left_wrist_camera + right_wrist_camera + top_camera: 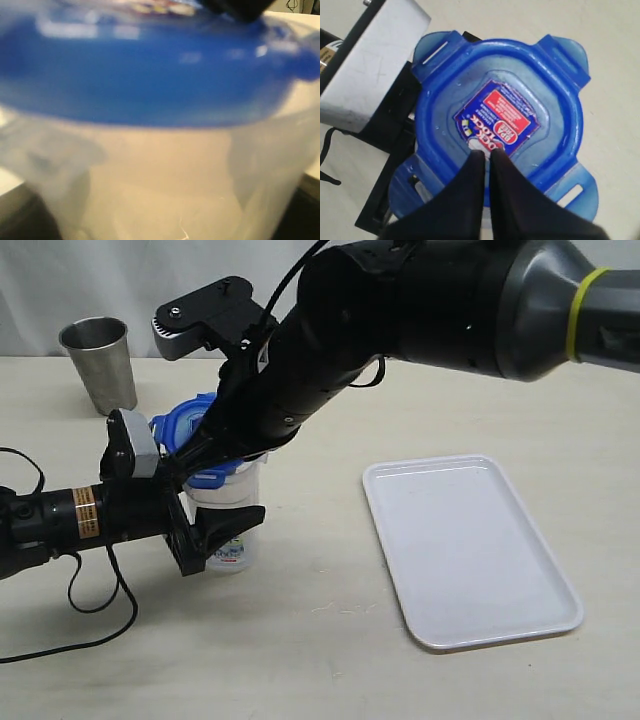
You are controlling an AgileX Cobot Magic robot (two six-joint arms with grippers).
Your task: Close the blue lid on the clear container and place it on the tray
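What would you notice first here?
The bright blue lid sits on the clear container, left of the middle of the table. The shut right gripper touches the lid at its sticker, while the left gripper holds the container's sides. A white tray lies to the right.

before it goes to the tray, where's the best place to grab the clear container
Take the clear container by its body, below the blue lid, coming in level from the side, where the left gripper sits now. It stands upright with plain walls, while the lid's flaps stick out past the rim and would likely foul a grasp from above.
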